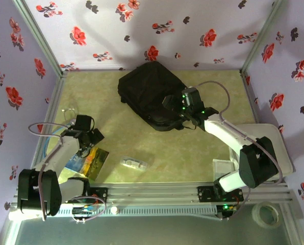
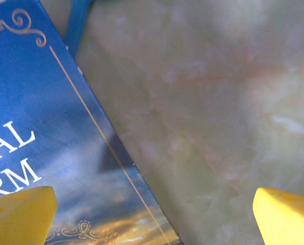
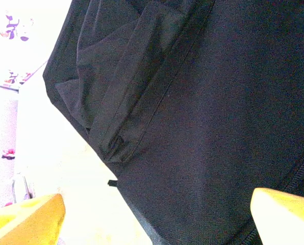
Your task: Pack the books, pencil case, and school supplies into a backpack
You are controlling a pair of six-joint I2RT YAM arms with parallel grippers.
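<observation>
Fingers (image 2: 19, 214) on the left gripper (image 2: 152, 219) are spread wide with nothing pinched. One yellow tip sits over the blue book (image 2: 40, 127) and the other over bare table (image 2: 218, 102), so the book's edge runs between them. From above, that book (image 1: 90, 161) lies flat, well off to the near-left of the backpack (image 1: 147, 87), with the left gripper (image 1: 88, 138) right at its far edge. The pencil case (image 1: 134, 163) lies alone on the near side of the backpack, well apart from it. The right gripper (image 1: 180, 104) is at the backpack's near-right edge, fingers (image 3: 24, 219) also wide apart. Black fabric (image 3: 218, 102) shows between them, but can't tell if they touch it.
</observation>
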